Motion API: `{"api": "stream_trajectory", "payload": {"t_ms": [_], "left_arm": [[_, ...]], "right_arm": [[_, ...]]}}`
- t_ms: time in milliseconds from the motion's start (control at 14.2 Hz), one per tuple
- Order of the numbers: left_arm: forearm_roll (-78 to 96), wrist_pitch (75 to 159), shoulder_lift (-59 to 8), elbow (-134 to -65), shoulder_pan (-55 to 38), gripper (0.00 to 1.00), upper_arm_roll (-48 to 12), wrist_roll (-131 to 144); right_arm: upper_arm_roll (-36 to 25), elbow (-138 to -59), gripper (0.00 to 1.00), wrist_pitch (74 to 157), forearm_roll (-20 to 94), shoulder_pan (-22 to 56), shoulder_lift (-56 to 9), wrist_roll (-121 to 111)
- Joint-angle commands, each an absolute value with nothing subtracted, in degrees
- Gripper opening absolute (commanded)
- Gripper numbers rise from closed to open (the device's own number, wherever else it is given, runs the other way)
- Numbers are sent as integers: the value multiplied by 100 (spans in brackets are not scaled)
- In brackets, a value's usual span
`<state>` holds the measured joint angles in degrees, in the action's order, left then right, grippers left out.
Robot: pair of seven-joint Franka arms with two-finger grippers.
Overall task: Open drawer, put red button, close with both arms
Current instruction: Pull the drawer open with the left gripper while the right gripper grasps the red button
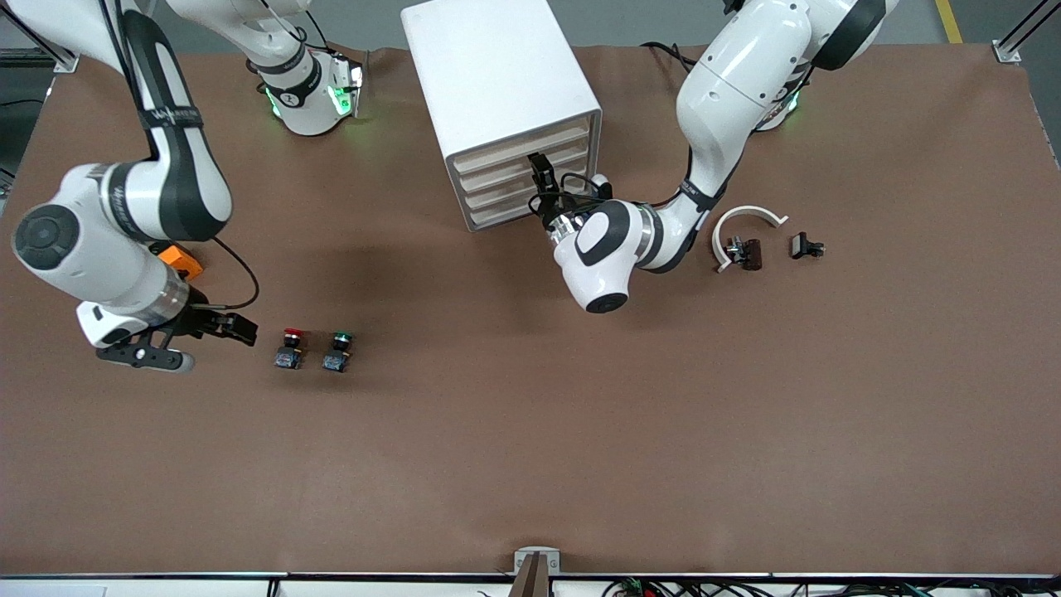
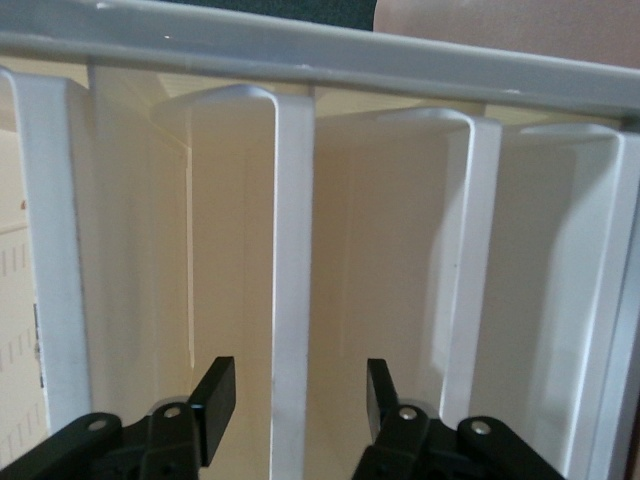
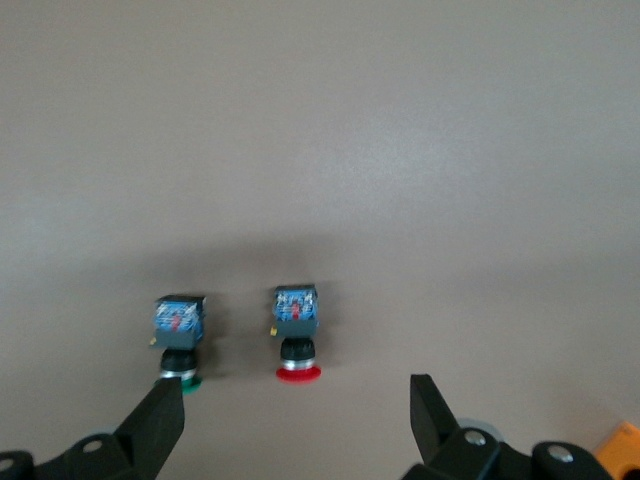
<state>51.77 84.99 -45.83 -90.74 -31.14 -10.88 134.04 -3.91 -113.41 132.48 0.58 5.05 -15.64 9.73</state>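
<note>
Left gripper (image 2: 290,400), fingers part-open astride a drawer (image 1: 506,170) handle, may slip off if misaligned; right gripper (image 1: 211,332), wide open and empty, hovers at 9 o'clock of the red button (image 1: 290,347) on the table.

Brown table cover (image 1: 530,464) fills view; grey floor (image 1: 978,21), yellow floor line (image 1: 950,21) past edge.
</note>
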Motion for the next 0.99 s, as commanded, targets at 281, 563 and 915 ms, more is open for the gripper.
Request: {"api": "stream_trajectory", "payload": {"t_ms": [281, 563, 915], "left_arm": [[5291, 8402, -4790, -8983, -3155, 19, -1063, 13474], [5256, 8411, -4808, -8947, -3094, 6, -993, 13438], [5212, 8446, -4860, -8807, -2839, 0, -888, 13421]], "right_arm": [[-352, -11628, 100, 14738, 70, 554, -2583, 993], [-352, -11628, 100, 15327, 62, 624, -3066, 1046], [-352, -11637, 100, 15364, 70, 685, -3199, 1099]]}}
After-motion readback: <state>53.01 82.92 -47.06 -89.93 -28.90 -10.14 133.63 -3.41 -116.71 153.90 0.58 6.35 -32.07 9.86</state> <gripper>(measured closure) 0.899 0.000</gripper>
